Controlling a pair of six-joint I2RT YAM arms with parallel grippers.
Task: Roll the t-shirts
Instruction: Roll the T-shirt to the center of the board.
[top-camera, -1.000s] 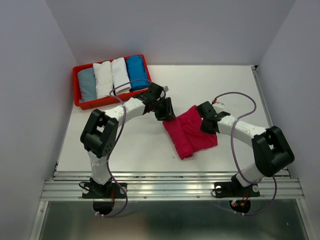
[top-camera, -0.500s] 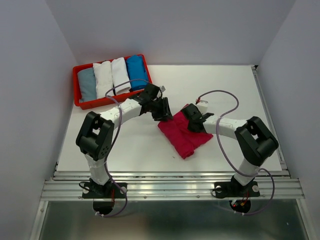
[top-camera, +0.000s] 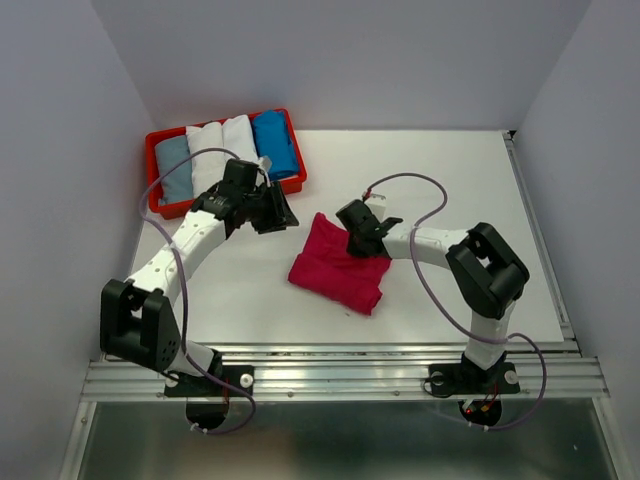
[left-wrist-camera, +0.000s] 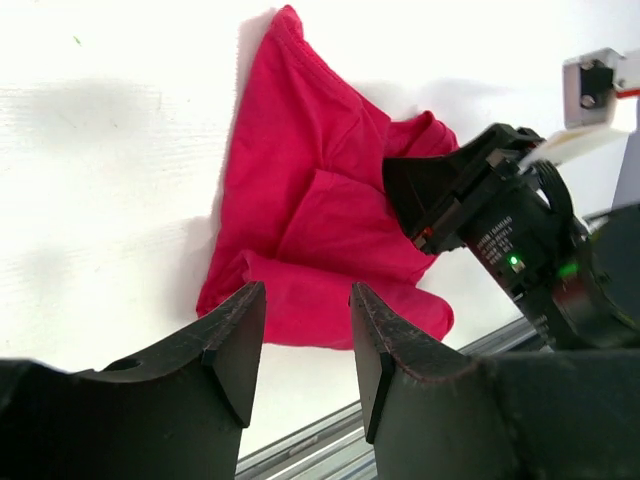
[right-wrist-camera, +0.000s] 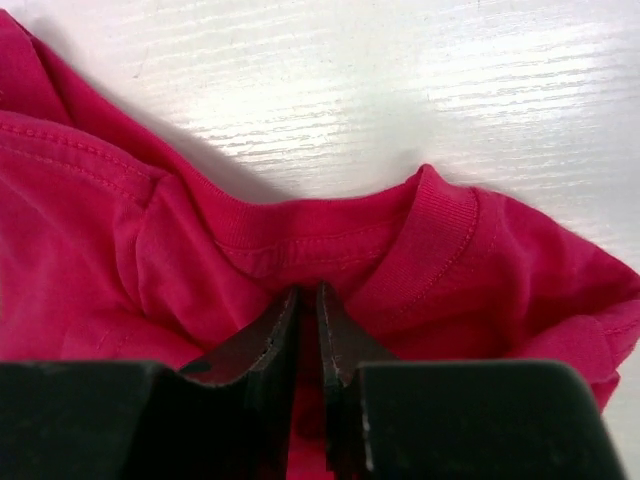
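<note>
A magenta-pink t-shirt (top-camera: 335, 270) lies crumpled and partly folded at the table's middle; it also shows in the left wrist view (left-wrist-camera: 320, 220) and the right wrist view (right-wrist-camera: 150, 260). My right gripper (top-camera: 357, 240) is shut on a fold of the pink t-shirt just below its neckband (right-wrist-camera: 430, 240). My left gripper (top-camera: 283, 215) is open and empty, above the table to the left of the shirt, near the tray. Rolled t-shirts, grey-blue (top-camera: 174, 168), white (top-camera: 207, 150) and bright blue (top-camera: 273, 140), lie in the red tray (top-camera: 160, 210).
The red tray stands at the back left against the wall. A metal rail (top-camera: 340, 372) runs along the table's near edge. Grey walls close in on the left, back and right. The right arm's cable (top-camera: 420, 185) loops over the table.
My left gripper has drawn back left toward the tray. My right gripper has moved left with the shirt, dragging it toward the table's middle.
</note>
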